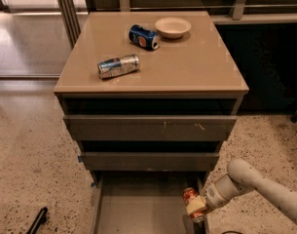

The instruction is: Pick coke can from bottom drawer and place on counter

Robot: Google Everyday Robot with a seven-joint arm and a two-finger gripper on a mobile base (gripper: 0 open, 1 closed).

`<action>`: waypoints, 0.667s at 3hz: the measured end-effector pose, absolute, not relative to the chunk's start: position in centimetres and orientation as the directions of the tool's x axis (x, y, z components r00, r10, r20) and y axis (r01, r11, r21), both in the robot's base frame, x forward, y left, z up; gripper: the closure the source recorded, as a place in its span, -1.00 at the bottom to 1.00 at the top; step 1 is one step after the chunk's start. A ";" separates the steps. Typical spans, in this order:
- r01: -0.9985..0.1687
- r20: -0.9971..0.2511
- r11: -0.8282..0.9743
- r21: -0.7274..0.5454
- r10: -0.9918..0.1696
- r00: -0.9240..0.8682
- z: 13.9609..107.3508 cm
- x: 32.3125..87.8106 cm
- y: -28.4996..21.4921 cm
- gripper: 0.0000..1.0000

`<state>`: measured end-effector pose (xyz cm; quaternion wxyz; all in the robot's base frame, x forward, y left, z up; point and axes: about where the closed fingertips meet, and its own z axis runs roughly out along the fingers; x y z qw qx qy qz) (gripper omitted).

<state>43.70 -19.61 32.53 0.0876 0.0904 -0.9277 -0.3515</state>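
The coke can (189,195), red with a silver top, is at the right edge of the open bottom drawer (138,208), whose grey inside shows. My gripper (195,207) reaches in from the lower right and is shut on the can, its tan fingers (196,204) around the can's body. The can is held tilted, near the level of the drawer's right wall. The tan counter (187,67) lies above, on top of the cabinet.
On the counter lie a silver-and-blue can (118,66) on its side, a blue Pepsi can (143,36) and a small beige bowl (172,27). Two drawers (150,128) sit above the open one. A speckled floor surrounds the cabinet; a dark object (38,221) is at the lower left.
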 end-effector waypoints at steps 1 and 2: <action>-0.216 -0.004 0.682 0.699 -0.299 -0.954 37.4 42.9 -18.3 1.00; -0.357 -0.125 0.644 0.677 -0.377 -0.918 44.6 42.8 -16.6 1.00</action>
